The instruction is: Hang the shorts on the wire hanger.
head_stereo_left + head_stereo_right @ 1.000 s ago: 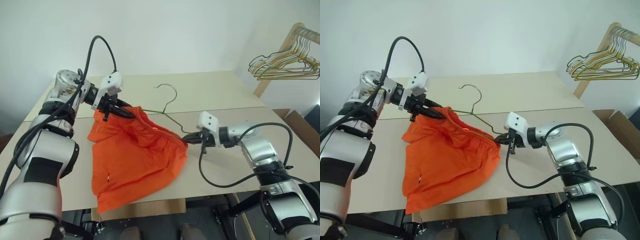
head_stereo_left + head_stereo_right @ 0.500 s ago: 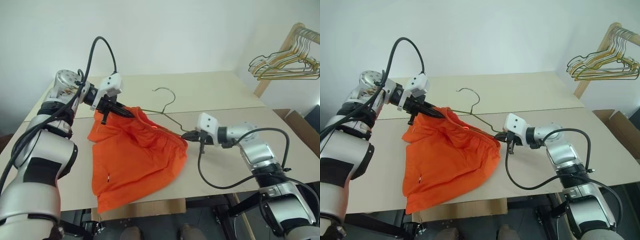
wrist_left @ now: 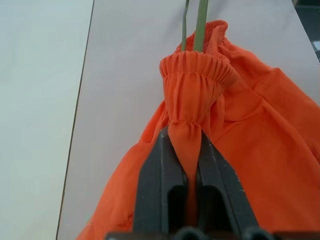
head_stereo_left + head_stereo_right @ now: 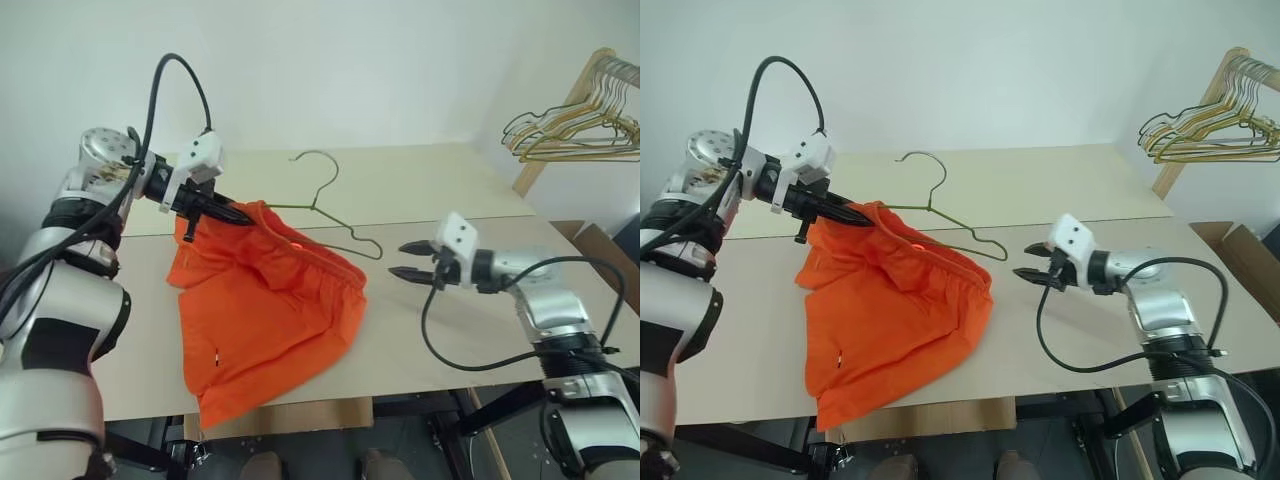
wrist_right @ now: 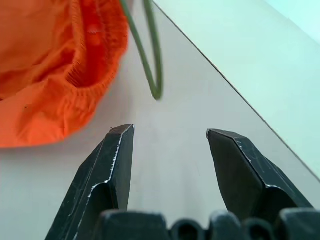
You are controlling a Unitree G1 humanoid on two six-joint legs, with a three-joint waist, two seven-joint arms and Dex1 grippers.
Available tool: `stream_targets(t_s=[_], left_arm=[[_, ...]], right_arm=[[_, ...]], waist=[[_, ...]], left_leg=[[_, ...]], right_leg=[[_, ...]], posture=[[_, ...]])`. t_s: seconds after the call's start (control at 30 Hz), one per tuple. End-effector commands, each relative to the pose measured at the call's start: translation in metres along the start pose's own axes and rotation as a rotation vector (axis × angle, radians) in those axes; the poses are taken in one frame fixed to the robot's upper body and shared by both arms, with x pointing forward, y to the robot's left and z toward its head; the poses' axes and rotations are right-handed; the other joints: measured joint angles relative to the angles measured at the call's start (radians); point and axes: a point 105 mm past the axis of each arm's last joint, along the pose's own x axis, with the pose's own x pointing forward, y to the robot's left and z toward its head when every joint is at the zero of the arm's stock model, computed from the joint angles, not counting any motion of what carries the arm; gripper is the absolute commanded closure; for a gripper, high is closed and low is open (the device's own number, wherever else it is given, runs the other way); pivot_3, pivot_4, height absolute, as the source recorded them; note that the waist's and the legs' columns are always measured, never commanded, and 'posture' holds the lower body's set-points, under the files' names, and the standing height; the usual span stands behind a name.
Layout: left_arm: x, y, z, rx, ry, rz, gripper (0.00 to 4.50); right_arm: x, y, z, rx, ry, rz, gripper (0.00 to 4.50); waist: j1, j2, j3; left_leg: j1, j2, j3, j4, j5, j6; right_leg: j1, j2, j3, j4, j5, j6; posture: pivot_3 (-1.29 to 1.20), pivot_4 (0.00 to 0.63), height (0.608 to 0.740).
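The bright orange lightweight fabric shorts point(image 4: 265, 310) lie spread on the pale beige bench point(image 4: 450, 190), one waistband corner lifted. The left gripper point(image 4: 235, 213) has its black fingers point(image 3: 160, 185) pressed together, pinching that gathered elastic waistband. The thin olive-green wire hanger point(image 4: 335, 215) is threaded into the waist opening, its hook toward the bench's far side. The right gripper point(image 4: 402, 259) hovers beside the hanger's free end, fingers point(image 5: 112, 165) spread, holding nothing.
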Motion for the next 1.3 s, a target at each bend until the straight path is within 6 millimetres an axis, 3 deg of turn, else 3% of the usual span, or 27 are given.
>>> stream_targets(t_s=[0.03,0.17,0.4,0.73,0.87,1.03,1.3], left_arm=[[-0.008,0.002,0.023,0.072,-0.038,0.004,4.5],[-0.009,0.002,0.025,0.08,-0.042,0.003,4.5],[-0.012,0.002,0.026,0.08,-0.046,0.01,4.5],[-0.013,0.002,0.024,0.077,-0.05,0.012,4.5],[-0.012,0.002,0.023,0.075,-0.056,0.013,4.5],[-0.013,0.001,0.021,0.073,-0.059,0.016,4.5],[-0.018,0.001,0.021,0.072,-0.064,0.027,4.5]], right_arm=[[-0.023,-0.001,0.004,0.12,-0.069,-0.007,1.74],[-0.017,0.023,-0.01,0.239,-0.076,0.074,1.74],[0.023,0.061,-0.015,0.342,-0.112,0.156,1.74],[0.06,0.072,-0.014,0.427,-0.117,0.188,1.74],[0.066,0.075,-0.012,0.485,-0.108,0.217,2.62],[0.07,0.071,-0.012,0.526,-0.103,0.203,4.49],[0.07,0.062,-0.014,0.535,-0.102,0.157,4.49]], waist=[[0.0,0.0,0.0],[-0.006,0.0,0.0],[-0.029,0.0,0.0],[-0.027,0.0,0.0],[-0.027,0.0,0.0],[-0.027,0.0,0.0],[-0.028,0.0,0.0]], left_leg=[[0.0,0.0,0.0,0.0,0.0,0.0],[0.0,0.0,0.0,0.0,0.0,0.0],[0.001,0.0,0.0,0.0,0.0,0.0],[0.0,0.0,-0.001,0.001,0.0,0.0],[0.0,0.0,-0.001,0.001,0.0,0.0],[0.0,0.0,-0.001,0.001,0.0,0.0],[0.0,0.0,-0.001,0.001,0.0,0.0]], right_leg=[[0.0,0.0,0.0,0.0,0.0,0.0],[0.0,0.0,0.0,0.001,0.0,0.0],[0.0,0.001,0.001,0.002,0.0,0.0],[0.0,0.0,0.0,0.002,0.0,0.001],[0.0,0.001,0.0,0.001,0.0,0.001],[0.0,0.0,0.0,0.001,0.0,0.001],[0.0,0.0,0.0,0.002,0.0,0.001]], posture=[[0.01,0.0,0.74],[0.01,0.0,0.74],[0.02,0.0,0.74],[0.03,0.0,0.74],[0.03,0.0,0.74],[0.03,0.0,0.74],[0.04,0.0,0.74]])
